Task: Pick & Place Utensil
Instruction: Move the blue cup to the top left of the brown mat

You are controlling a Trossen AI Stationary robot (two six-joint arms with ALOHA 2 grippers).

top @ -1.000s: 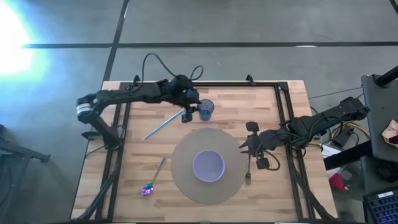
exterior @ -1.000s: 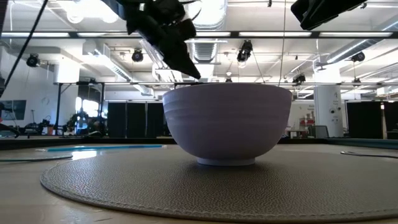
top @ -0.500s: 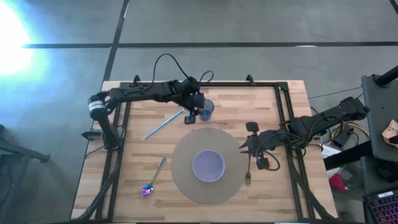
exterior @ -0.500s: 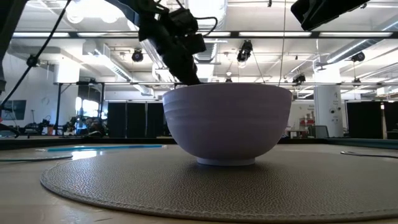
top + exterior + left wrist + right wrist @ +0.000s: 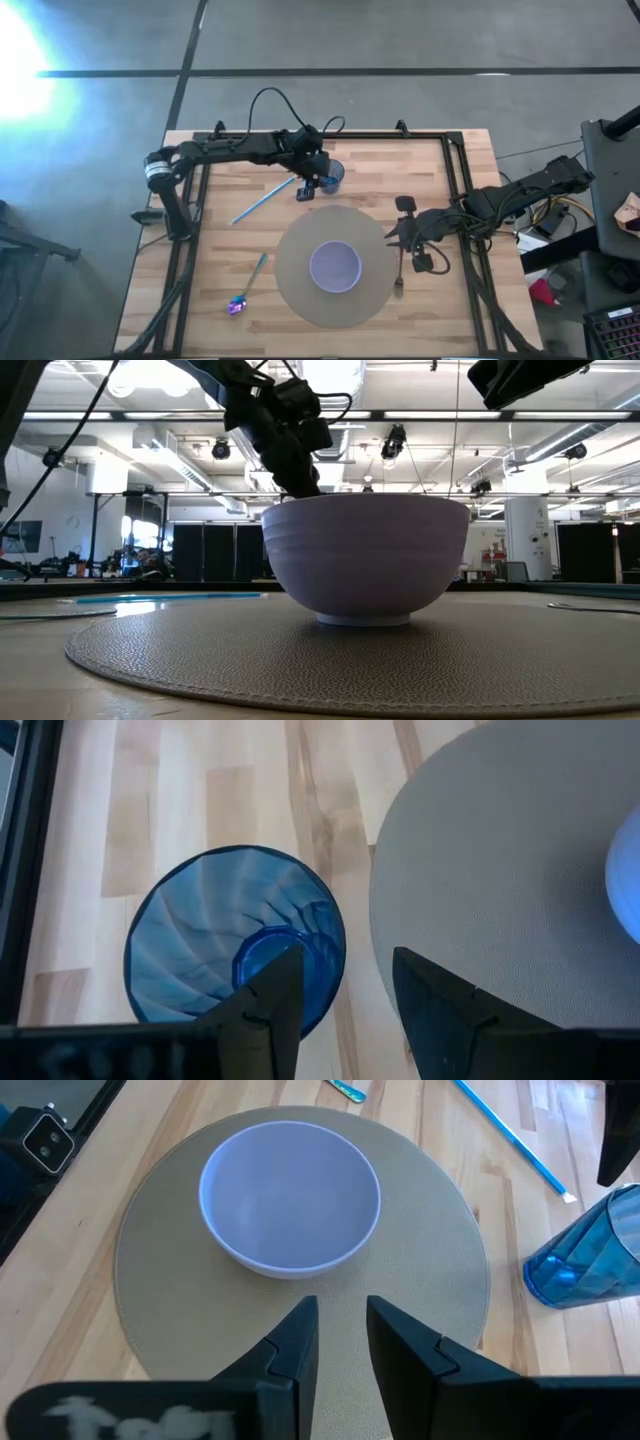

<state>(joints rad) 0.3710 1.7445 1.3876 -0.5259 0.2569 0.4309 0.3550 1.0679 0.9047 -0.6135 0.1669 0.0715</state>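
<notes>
Holds the left hand (image 5: 345, 995) above the blue cup (image 5: 200, 940) toward the back of the wooden worktop (image 5: 450, 180), partly open and straddling the cup's rim without pinching it. Keeps the right hand (image 5: 343, 1335) high at the right edge of the round woven mat (image 5: 295, 285), directly over the handle end of the fork (image 5: 398, 275); cannot tell whether pinching or loose. Leaves the fork flat, just off the mat's edge, beside the lavender bowl (image 5: 334, 266). Shows a teal-handled spoon (image 5: 250, 282) and a thin blue stick (image 5: 262, 200) lying well apart on the left side.
</notes>
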